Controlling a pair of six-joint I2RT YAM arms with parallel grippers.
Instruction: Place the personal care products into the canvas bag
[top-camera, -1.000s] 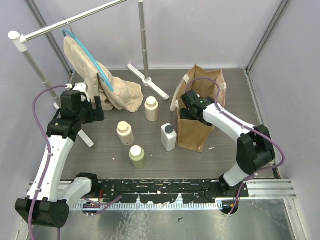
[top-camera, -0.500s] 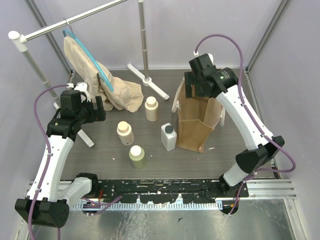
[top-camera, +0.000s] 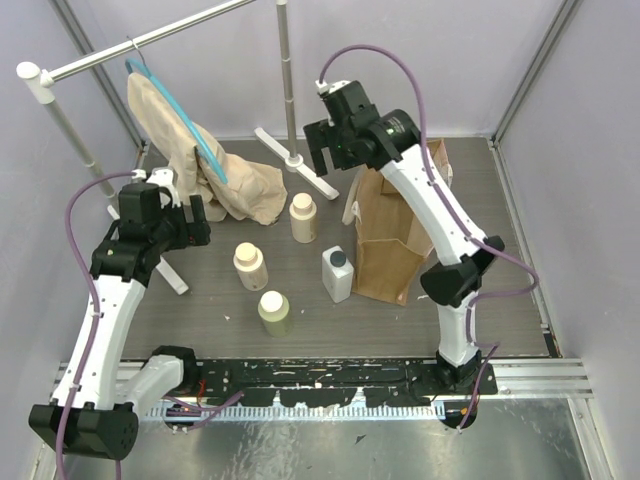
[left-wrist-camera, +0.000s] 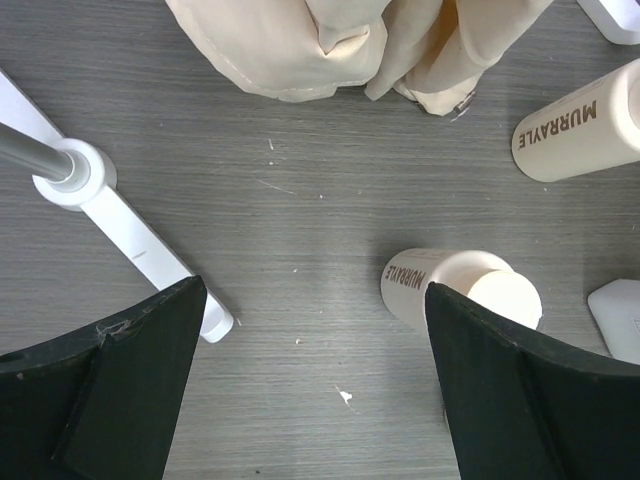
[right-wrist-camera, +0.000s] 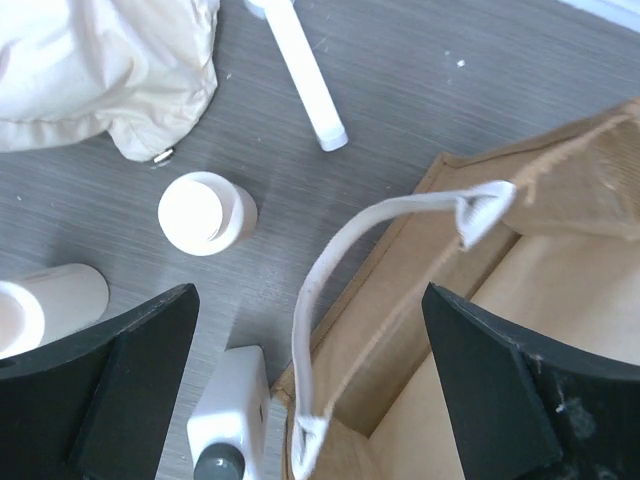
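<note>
You have four bottles to count, three round and one rectangular, and one canvas bag (top-camera: 385, 262). The far round bottle (top-camera: 303, 217), the middle round bottle (top-camera: 250, 266) and the yellowish bottle (top-camera: 275, 312) stand in a loose line on the table (top-camera: 205, 305). The white rectangular bottle (top-camera: 338, 274) stands just beside the bag's left wall. All four are upright, long axes vertical, caps up. The bag is upright too, with its mouth facing up and a pale handle (right-wrist-camera: 350, 255) drooping over its left rim.

Both your tools are spread wide and hold nothing. The right gripper (top-camera: 326, 154) hangs high, and below it lie the bag's left rim and the far round bottle. The left gripper (top-camera: 197, 222) hovers by the beige cloth (top-camera: 240, 190) — the middle round bottle sits under its right finger (left-wrist-camera: 520, 390), untouched.
</note>
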